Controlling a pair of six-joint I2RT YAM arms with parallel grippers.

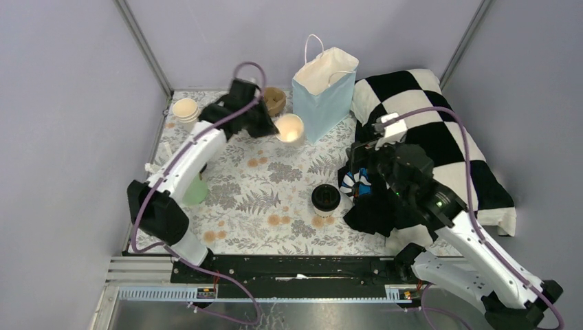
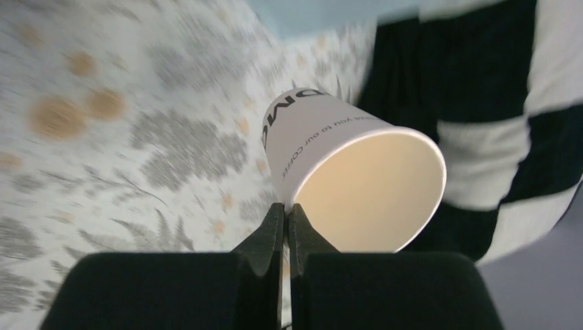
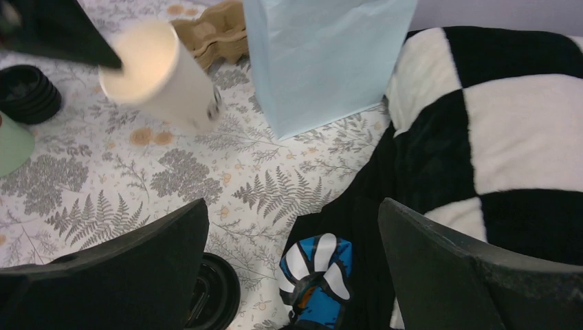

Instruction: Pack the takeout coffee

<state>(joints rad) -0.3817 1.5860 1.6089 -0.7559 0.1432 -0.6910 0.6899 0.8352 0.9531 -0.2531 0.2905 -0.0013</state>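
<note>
1. Left gripper: jaws pressed together, pinching the rim wall of a lidless white paper cup with dark lettering on its side.
2. Held at the far side of the floral tablecloth, just left of the blue paper bag; base high over the cloth, well clear.
3. Tilted, not upright; mouth turned up and back toward the left wrist, base pointing away toward the foot of the bag; long axis slanting from the claw down toward the bag.
4. Right gripper: spread wide, holding nothing; hovering over the edge of the black-and-white checkered blanket, above a small blue-and-white striped object.
5. Lidded cup: upright on the cloth near its middle, black lid up, long axis vertical; just left of the right gripper and below it; well apart from the left gripper; right arm plainly the nearer.
6. Bag standing upright with its mouth open to the top, well above the pinched cup.
7. Judged: the lidded cup ready for the bag, calling for a short shift left and a drop around a vertical wall; the pinched cup probably wanting one from the stack of black lids before packing; a rim pinch likely to let a tilted cup swing or slip.
</note>
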